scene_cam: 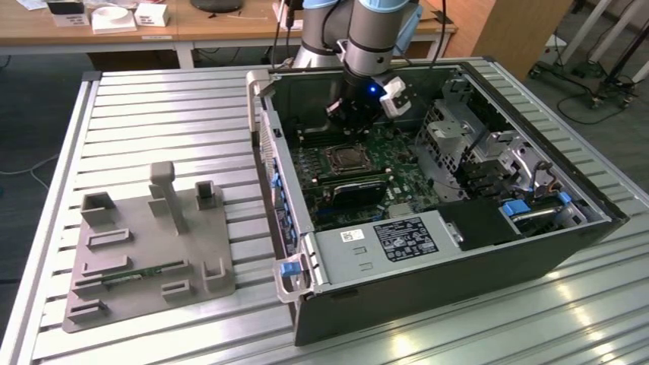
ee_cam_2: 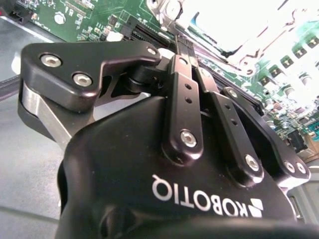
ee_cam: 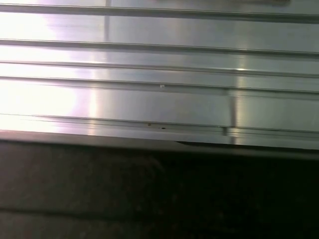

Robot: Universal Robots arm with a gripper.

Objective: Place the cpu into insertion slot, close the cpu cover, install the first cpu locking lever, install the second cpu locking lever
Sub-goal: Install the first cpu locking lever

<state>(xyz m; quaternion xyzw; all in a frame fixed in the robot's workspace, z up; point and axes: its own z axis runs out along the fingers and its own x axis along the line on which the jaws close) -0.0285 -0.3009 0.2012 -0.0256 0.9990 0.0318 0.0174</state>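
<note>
While the gripper (scene_cam: 350, 114) hangs low inside the open computer case (scene_cam: 548, 243), its jaws look pressed together, holding nothing. The cpu (scene_cam: 348, 158) sits in its slot at about six o'clock from the gripper, just below it, ready for covering.

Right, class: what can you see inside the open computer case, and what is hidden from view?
Inside the computer case: a green motherboard, the CPU socket, and a labelled grey box. The gripper hovers above, covering the board behind it.
</note>
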